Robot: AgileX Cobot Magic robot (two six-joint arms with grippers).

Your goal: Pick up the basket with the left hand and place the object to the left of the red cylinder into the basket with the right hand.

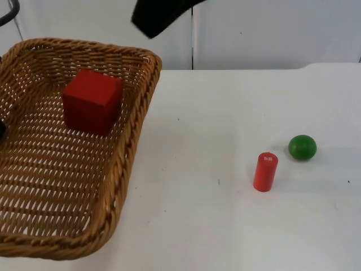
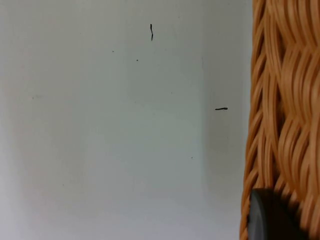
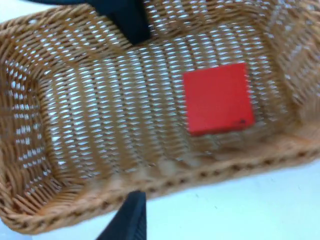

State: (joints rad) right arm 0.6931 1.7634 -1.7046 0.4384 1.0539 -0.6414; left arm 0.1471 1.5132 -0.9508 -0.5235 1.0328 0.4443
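The white table (image 1: 225,226) is the biggest thing here, running back to the grey partition wall (image 1: 271,34). A couple of small dark specks sit on the bare surface in the left wrist view.

Next biggest is the wicker basket (image 1: 135,135), over on the left side of the top view. Its near end looks closer to the camera than its far end, so it seems tilted, though whether it's actually off the table I can't tell for sure. Inside it sits a red cube (image 1: 92,101), toward the far end, resting flat on the woven bottom. The right wrist view looks straight down on that same cube (image 3: 218,98) inside the basket (image 3: 30,145).

The left gripper (image 2: 272,217) is at the basket's left rim (image 2: 280,100): one black fingertip sits right against the weave, so it looks clamped onto the rim, but honestly I can't see both fingers, so can't say how wide they are.

The right gripper (image 3: 130,120) hangs above the basket, fingers spread apart and holding nothing.

Well off to the right on the table, the red cylinder (image 1: 265,171) stands upright, with a green ball (image 1: 302,147) near it, just behind and to its right, not touching.
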